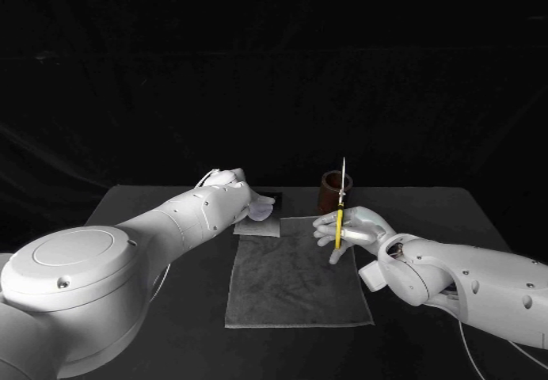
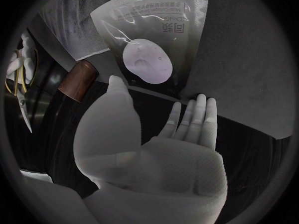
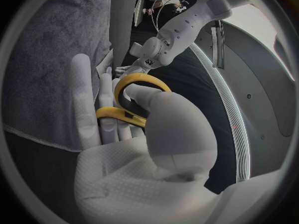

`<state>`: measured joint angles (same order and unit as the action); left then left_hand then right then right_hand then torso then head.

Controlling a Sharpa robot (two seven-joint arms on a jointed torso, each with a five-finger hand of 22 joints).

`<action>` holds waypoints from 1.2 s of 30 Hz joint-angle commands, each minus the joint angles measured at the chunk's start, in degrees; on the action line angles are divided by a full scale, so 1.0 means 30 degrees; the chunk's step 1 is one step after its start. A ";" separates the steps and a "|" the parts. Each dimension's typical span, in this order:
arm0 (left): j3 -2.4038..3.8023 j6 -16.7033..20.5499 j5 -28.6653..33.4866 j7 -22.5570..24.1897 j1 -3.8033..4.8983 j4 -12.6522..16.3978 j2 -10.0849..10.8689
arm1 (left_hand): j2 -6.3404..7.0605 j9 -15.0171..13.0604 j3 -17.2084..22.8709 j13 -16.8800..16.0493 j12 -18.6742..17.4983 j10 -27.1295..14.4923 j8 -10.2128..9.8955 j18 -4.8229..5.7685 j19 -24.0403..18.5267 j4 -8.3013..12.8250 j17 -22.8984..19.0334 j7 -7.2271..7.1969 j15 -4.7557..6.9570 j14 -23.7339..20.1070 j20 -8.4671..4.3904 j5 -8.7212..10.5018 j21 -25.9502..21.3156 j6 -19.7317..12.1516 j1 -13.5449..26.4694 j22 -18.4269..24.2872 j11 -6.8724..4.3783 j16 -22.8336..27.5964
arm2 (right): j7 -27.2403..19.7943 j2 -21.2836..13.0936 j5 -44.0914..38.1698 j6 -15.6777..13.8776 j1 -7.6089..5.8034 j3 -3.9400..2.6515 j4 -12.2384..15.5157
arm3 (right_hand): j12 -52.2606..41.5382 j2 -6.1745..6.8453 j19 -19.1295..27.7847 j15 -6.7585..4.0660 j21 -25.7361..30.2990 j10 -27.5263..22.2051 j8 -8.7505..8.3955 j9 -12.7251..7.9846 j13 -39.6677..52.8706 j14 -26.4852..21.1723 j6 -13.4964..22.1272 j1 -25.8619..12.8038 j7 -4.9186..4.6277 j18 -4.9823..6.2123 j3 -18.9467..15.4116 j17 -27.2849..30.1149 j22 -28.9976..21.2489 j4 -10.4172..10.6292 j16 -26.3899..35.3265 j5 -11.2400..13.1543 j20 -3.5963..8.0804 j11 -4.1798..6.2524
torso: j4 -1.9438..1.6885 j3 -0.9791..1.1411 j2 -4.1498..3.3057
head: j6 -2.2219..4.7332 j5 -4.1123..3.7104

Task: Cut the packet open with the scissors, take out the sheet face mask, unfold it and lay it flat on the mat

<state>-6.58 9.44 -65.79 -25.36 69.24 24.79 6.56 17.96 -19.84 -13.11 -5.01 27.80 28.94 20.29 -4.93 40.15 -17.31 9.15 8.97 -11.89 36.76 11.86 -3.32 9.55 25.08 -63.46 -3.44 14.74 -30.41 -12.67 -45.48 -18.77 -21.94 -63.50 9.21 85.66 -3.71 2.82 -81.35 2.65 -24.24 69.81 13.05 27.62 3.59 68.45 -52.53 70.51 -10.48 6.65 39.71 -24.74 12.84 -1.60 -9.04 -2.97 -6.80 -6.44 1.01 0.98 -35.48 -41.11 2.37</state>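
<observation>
On the left of the table (image 1: 445,210), the left hand (image 1: 232,188) was spread and held nothing, with its fingers straight and side by side and the thumb apart. Just beside it, the packet (image 1: 260,229) lay flat on the far left corner of the grey mat (image 1: 297,277) and appeared sealed. A brown cylindrical holder (image 1: 332,190) stood beyond the mat's far right corner. The yellow-handled scissors (image 1: 340,210) pointed up with their blades together, well apart from the packet, gripped through their loops by the right hand (image 1: 356,229).

Risk: with the packet unrestrained, blade contact would probably push or buckle it rather than cut it. A cut placed too deep could slice the sheet mask inside.

Printed lines ran along one packet edge, but the characters were too small to read.
</observation>
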 commanded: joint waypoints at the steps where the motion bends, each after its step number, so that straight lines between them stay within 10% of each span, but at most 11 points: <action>1: -0.0032 -0.1468 0.0278 -0.1818 -0.0328 -0.0011 -0.0194 | 0.0003 -0.0099 -0.0018 -0.0031 0.0147 0.0261 0.0191 -0.1473 0.2386 -0.0037 0.0057 0.2787 0.0104 0.0536 0.1304 0.0039 0.2022 0.0141 0.0289 -0.0883 -0.0051 -0.0134 | -0.0041 0.0042 -0.0018 0.0105 -0.0033 -0.0027 0.0014 | -0.0077 -0.0115 -0.0114 0.0011 0.0119 0.0204 0.0060 0.0028 0.0027 0.0073 -0.0127 0.0117 0.0004 0.1110 -0.0007 -0.0031 -0.0016 -0.0097 -0.0036 0.0052 -0.0047 0.0022 | 0.0022 0.0052 -0.0008 | -0.0030 -0.0059; 27: -0.0520 -0.6067 -0.1162 -0.3758 -0.0542 -0.0900 -0.1160 | -0.0042 -0.0597 0.0005 -0.0103 0.0886 0.2142 0.1509 -0.1871 0.3919 -0.0026 0.0111 0.2671 0.0598 0.2862 0.1199 0.0017 0.2505 0.1129 0.0499 -0.0951 -0.0399 -0.0186 | 0.0036 0.0271 -0.0038 0.0204 -0.0183 -0.0027 -0.0022 | -0.0079 -0.0090 -0.0109 0.0005 0.0130 0.0246 0.0062 0.0028 0.0027 0.0053 -0.0145 0.0129 0.0018 0.1112 -0.0046 -0.0041 -0.0020 -0.0152 -0.0020 0.0051 -0.0041 0.0037 | 0.0226 0.0127 -0.0068 | -0.0254 -0.0089; 36: -0.0858 -0.7250 -0.1425 -0.3849 -0.0907 -0.0955 -0.1259 | -0.0226 -0.1021 0.0234 -0.0286 0.1611 0.4628 0.2942 -0.1935 0.5575 -0.0026 0.0643 0.2080 0.1347 0.5579 0.0578 0.0013 0.3300 0.2904 0.0086 -0.1231 -0.1090 -0.0933 | 0.0039 0.0304 -0.0044 0.0218 -0.0196 -0.0027 -0.0036 | -0.0077 -0.0086 -0.0105 0.0000 0.0139 0.0272 0.0063 0.0026 0.0026 0.0040 -0.0160 0.0145 0.0025 0.1113 -0.0066 -0.0050 -0.0023 -0.0196 -0.0007 0.0049 -0.0037 0.0045 | 0.0241 0.0122 -0.0073 | -0.0348 -0.0164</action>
<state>-8.86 0.42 -74.75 -34.02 69.59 21.62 2.79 17.29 -21.89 -12.77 -5.18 32.28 37.21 28.34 -7.56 52.33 -17.30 10.92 8.57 -8.19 52.68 9.99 -3.32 9.66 31.74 -62.65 -3.44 11.03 -32.91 -12.38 -44.63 -18.78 -21.90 -64.00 9.21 85.54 -3.71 2.73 -81.35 2.75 -24.02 70.21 13.05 27.60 3.58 68.34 -52.72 70.61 -10.34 6.67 39.41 -24.81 12.83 -1.89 -8.81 -2.97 -6.81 -6.44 1.69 1.35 -35.68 -42.09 1.92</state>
